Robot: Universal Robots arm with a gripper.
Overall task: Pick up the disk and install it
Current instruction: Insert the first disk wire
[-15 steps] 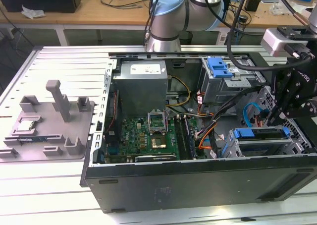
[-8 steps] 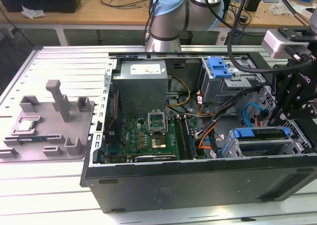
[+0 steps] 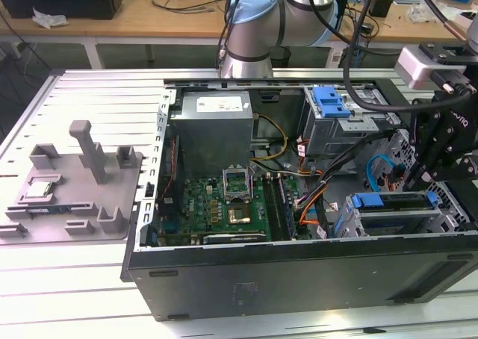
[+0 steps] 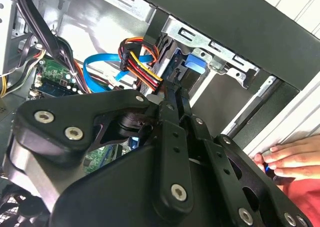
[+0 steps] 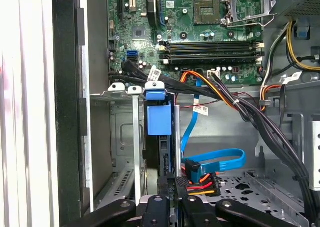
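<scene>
The disk stands on edge in the drive bay [image 5: 116, 137] at the front corner of the open computer case [image 3: 299, 268]. In the first wrist view the blue carrier frame [image 5: 159, 119] of the disk shows between the bay's metal walls. In the exterior view the disk [image 3: 399, 201] is a thin strip with blue ends. My gripper [image 5: 171, 187] sits at the disk's near end, and its black fingers [image 4: 172, 99] are pressed together on the thin edge of the disk [image 4: 176, 69].
Orange, black and blue cables [image 5: 215, 164] run right beside the disk. A blue latch on a grey cage [image 3: 332, 101] sits at the case's back. A person's hands are at the table's edge. A grey fixture [image 3: 71, 186] lies at the exterior view's left.
</scene>
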